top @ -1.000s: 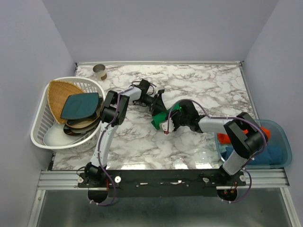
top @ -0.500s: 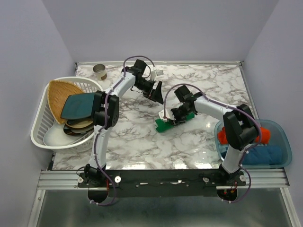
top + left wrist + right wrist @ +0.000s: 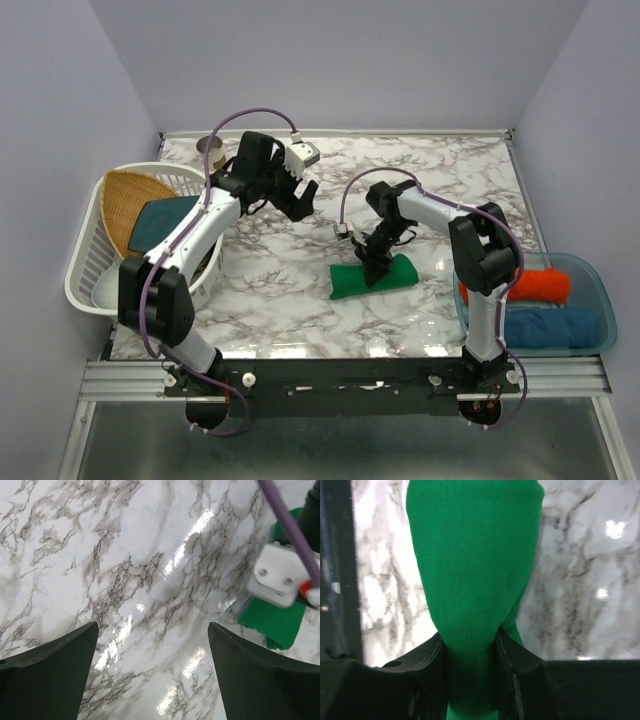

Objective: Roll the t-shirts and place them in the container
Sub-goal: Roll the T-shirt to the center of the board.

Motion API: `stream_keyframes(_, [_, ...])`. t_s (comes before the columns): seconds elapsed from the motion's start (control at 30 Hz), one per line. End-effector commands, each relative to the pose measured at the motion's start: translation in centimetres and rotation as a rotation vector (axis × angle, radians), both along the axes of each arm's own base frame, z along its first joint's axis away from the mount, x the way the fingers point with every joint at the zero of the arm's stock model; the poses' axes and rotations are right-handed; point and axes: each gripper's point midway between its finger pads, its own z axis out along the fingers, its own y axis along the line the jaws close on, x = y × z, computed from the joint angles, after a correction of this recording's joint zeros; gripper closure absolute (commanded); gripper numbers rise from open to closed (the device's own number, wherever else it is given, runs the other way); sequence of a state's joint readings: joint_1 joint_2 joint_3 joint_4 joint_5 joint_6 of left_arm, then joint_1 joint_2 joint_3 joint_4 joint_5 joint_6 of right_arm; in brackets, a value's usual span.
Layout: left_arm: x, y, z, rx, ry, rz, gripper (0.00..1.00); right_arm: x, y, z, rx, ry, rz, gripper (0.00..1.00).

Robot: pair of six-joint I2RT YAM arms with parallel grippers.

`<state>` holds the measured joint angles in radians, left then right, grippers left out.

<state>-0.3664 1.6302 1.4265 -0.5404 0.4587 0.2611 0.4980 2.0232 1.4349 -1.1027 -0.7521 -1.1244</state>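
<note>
The bright green t-shirt (image 3: pixel 392 273) lies as a roll on the marble table, right of centre. My right gripper (image 3: pixel 374 262) stands on its middle, shut on the green cloth; in the right wrist view the cloth (image 3: pixel 475 555) is pinched between both fingers of that gripper (image 3: pixel 470 650). My left gripper (image 3: pixel 300 200) is open and empty, up and to the left of the roll; in the left wrist view this gripper (image 3: pixel 152 680) is over bare marble, with the green roll (image 3: pixel 280 622) at the right edge. An orange-red roll (image 3: pixel 540 285) and a blue roll (image 3: pixel 545 325) lie in the bin.
A clear blue bin (image 3: pixel 602 300) sits at the right front edge. A white basket (image 3: pixel 85 275) at the left holds a wicker tray (image 3: pixel 125 195), a dark teal plate (image 3: pixel 160 215) and dishes. A small cup (image 3: pixel 207 148) stands at the back left corner.
My left gripper let go and pulled back to the left, away from the shirt. My right gripper moved the green roll toward the front; the roll now lies flat on the table.
</note>
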Motion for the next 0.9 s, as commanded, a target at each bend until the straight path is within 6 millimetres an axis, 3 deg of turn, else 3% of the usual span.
stream_keyframes(0.0, [-2.7,0.5,-0.5,0.088,-0.130,-0.122,0.01,-3.3,-0.9,-1.1,-0.107,0.261,-0.053,0.59])
stream_keyframes(0.03, [-5.0,-0.4,-1.0,0.096,-0.135,-0.191,0.01,-3.1,-0.9,-1.2,-0.120,0.270,-0.059,0.59])
stream_keyframes(0.13, [-9.0,-1.5,-2.1,0.180,-0.255,-0.367,0.01,-3.6,-1.5,-2.3,-0.176,0.321,-0.065,0.59])
stream_keyframes(0.17, [-10.9,-2.9,-2.5,0.204,-0.301,-0.451,0.01,-3.4,-1.8,-2.8,-0.195,0.312,-0.068,0.59])
stream_keyframes(0.27, [-14.4,-4.7,-4.5,0.249,-0.389,-0.584,0.01,-3.1,-2.0,-3.1,-0.230,0.341,-0.088,0.59])
stream_keyframes(0.4, [-17.6,-6.4,-6.5,0.287,-0.422,-0.701,0.01,-3.2,-2.7,-4.0,-0.309,0.408,-0.109,0.59])
stream_keyframes(0.6, [-20.0,-9.8,-7.1,0.162,-0.447,-0.762,0.02,-2.7,-2.9,-4.4,-0.324,0.408,-0.140,0.59])
stream_keyframes(0.87, [-19.2,-13.5,-8.9,0.122,-0.378,-0.688,0.05,-2.6,-2.8,-4.5,-0.327,0.404,-0.162,0.59])
